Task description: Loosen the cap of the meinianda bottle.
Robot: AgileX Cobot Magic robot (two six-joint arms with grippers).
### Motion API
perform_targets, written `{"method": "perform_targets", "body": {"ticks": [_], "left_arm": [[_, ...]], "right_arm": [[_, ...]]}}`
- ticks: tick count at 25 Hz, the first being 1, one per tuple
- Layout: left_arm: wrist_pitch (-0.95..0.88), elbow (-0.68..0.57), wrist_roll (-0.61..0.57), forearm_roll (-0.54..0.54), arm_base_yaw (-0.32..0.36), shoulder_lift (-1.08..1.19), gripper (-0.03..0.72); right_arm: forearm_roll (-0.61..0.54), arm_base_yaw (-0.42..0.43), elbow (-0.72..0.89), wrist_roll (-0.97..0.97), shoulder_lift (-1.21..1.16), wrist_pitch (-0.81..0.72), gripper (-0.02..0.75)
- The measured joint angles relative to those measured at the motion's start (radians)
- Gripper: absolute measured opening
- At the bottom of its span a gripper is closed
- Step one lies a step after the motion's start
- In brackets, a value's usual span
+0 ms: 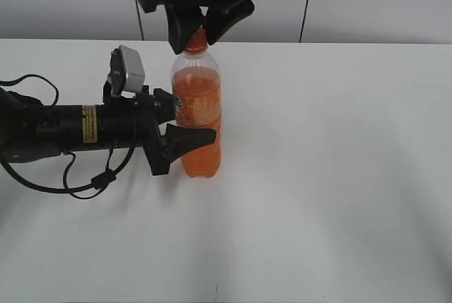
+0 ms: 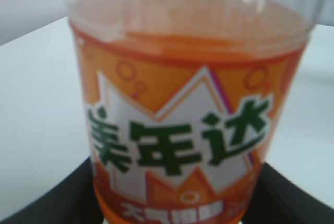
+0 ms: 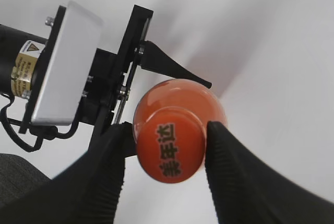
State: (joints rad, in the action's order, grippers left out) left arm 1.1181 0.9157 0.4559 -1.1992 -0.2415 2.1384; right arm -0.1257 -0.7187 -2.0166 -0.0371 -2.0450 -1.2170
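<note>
The meinianda bottle [image 1: 198,112] stands upright on the white table, full of orange soda. Its orange-and-white label with green characters fills the left wrist view [image 2: 182,130]. My left gripper [image 1: 198,123] reaches in from the left and is shut on the bottle's body at label height; its dark fingers show at both lower corners of the left wrist view [image 2: 172,205]. The orange cap [image 1: 195,40] has dark characters on top [image 3: 169,151]. My right gripper [image 1: 195,33] comes down from above, its two ribbed fingers [image 3: 168,145] part open on either side of the cap.
The white table [image 1: 339,176] stretches to the right and front of the bottle. The left arm with its wrist camera [image 1: 127,70] and a looped black cable [image 1: 92,183] lies on the left. A pale wall stands behind.
</note>
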Motion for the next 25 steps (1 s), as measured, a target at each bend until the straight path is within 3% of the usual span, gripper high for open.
{"method": "perform_targets", "body": {"ticks": [8, 13, 17, 25], "left_arm": [[0.0, 0.0, 0.0, 0.0, 0.0, 0.0, 0.428], [0.0, 0.0, 0.0, 0.0, 0.0, 0.0, 0.428], [-0.001, 0.0, 0.0, 0.0, 0.0, 0.0, 0.428], [-0.001, 0.0, 0.001, 0.001, 0.0, 0.0, 0.428]], "right_arm": [[0.003, 0.0, 0.0, -0.02, 0.001, 0.0, 0.371], [0.013, 0.0, 0.0, -0.022, 0.001, 0.0, 0.28], [0.026, 0.0, 0.0, -0.016, 0.001, -0.001, 0.28], [0.044, 0.0, 0.0, 0.282, 0.002, -0.001, 0.274]]}}
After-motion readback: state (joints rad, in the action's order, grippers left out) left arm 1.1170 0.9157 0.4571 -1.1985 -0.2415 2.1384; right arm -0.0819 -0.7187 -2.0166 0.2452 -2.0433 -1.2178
